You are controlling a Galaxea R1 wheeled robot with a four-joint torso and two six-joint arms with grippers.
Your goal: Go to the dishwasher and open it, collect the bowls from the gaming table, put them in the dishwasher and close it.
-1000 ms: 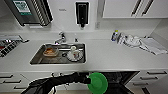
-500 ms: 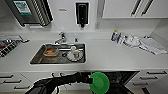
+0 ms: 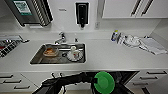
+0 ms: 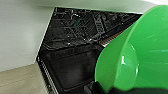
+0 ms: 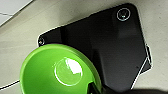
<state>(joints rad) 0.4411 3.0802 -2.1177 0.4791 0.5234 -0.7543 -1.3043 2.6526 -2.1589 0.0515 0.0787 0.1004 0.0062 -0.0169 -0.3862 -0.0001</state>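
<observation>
A: Where is the left arm's bowl [image 3: 104, 82]?
B: At the tip of the left gripper [image 3: 95, 80], clamped by its rim, tilted on edge in front of the open dishwasher [image 3: 125, 75] below the counter [image 3: 112, 55].
A: And the other bowl [image 5: 58, 71]?
B: It sits at the right gripper [image 5: 93, 88], pinched by the rim, above the pale floor [image 5: 160, 30].

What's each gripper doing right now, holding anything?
Left gripper: shut on a round lime-green plastic bowl over the open dishwasher.
Right gripper: holds a second lime-green plastic bowl, as far as its wrist view shows.
</observation>
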